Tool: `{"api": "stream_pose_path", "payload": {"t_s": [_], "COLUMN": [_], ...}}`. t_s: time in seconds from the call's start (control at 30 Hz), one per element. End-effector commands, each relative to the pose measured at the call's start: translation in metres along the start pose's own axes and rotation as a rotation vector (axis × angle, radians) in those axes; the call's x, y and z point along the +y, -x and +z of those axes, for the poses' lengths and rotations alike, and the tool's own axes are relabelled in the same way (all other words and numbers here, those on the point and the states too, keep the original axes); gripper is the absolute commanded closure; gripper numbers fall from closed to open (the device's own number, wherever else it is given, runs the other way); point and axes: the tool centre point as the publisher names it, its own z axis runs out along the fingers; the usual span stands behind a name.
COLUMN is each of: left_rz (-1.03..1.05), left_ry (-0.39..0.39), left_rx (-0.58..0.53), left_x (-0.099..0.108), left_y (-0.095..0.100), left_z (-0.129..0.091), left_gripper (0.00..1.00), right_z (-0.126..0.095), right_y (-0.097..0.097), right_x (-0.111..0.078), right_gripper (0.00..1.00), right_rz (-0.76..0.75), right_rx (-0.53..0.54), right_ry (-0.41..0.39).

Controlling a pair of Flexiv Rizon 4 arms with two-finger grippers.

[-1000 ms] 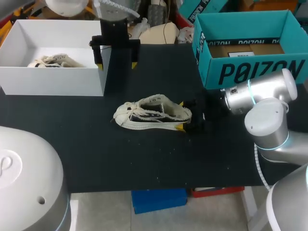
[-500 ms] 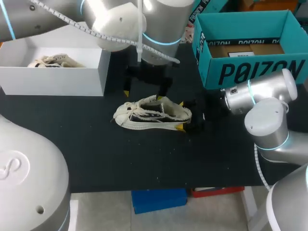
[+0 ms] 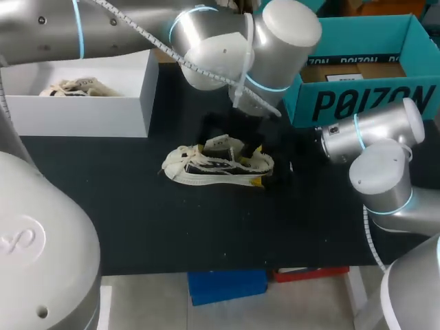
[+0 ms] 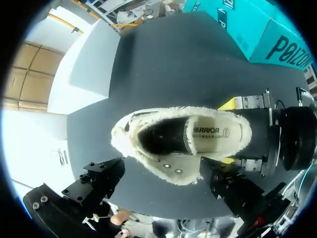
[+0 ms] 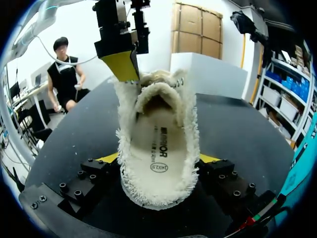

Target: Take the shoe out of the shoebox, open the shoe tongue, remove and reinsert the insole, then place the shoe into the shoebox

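A cream fleecy shoe (image 3: 216, 165) stands upright on the black table (image 3: 137, 220), its opening facing up in the left wrist view. My right gripper (image 3: 258, 165) is shut on the shoe's heel, one yellow tip on each side (image 5: 161, 161). The printed insole (image 5: 158, 146) shows inside the shoe (image 5: 156, 129). My left gripper (image 3: 232, 134) hangs open just above the shoe's tongue, its black fingers (image 4: 101, 178) spread along the shoe's length without touching it. The white shoebox (image 3: 82, 113) stands at the back left.
A second fleecy shoe (image 3: 72, 87) lies inside the white shoebox. A teal box (image 3: 357, 96) stands at the back right, close behind my right arm. My left arm spans the back of the table from the left.
My left arm swung from beside the white shoebox to the right and came down over the shoe. The right gripper and the shoe stayed still.
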Motion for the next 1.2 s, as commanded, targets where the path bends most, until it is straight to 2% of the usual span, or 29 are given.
{"api": "stream_pose_path", "payload": {"t_s": [0.03, 0.23, 0.53, 0.57, 0.6, 0.63, 0.73, 0.8, 0.83, 1.2], "left_rz": [0.002, 0.004, -0.004, -0.003, 0.000, 0.006, 0.018, 0.025, 0.030, 0.049], "left_ry": [0.018, 0.031, 0.023, 0.023, 0.025, 0.022, 0.020, 0.020, 0.018, 0.019], "left_rx": [-0.077, -0.099, -0.139, -0.140, -0.142, -0.143, -0.142, -0.140, -0.140, -0.112], "left_x": [-0.004, -0.010, -0.025, -0.026, -0.026, -0.026, -0.026, -0.025, -0.025, -0.021], "left_y": [-0.023, -0.028, -0.015, -0.015, -0.014, -0.014, -0.014, -0.013, -0.013, -0.006], "left_z": [0.013, 0.026, 0.042, 0.042, 0.042, 0.042, 0.042, 0.042, 0.042, 0.034], "left_gripper": [0.00, 0.00, 0.00, 0.09, 0.33, 0.53, 0.71, 0.94, 1.00, 1.00], "right_z": [0.004, 0.004, 0.004, 0.004, 0.004, 0.004, 0.004, 0.004, 0.004, 0.004], "right_y": [0.000, 0.000, 0.000, 0.000, 0.000, 0.000, 0.000, 0.000, 0.000, 0.000], "right_x": [-0.003, -0.003, -0.003, -0.003, -0.003, -0.003, -0.003, -0.003, -0.003, -0.003], "right_gripper": [1.00, 1.00, 1.00, 1.00, 1.00, 1.00, 1.00, 1.00, 1.00, 1.00], "right_rz": [0.001, 0.001, 0.001, 0.001, 0.001, 0.001, 0.001, 0.001, 0.001, 0.001], "right_rx": [-0.002, -0.002, -0.002, -0.002, -0.002, -0.002, -0.002, -0.002, -0.002, -0.002], "right_ry": [-0.001, -0.001, -0.001, -0.001, -0.001, -0.001, -0.001, -0.001, -0.001, -0.001]}}
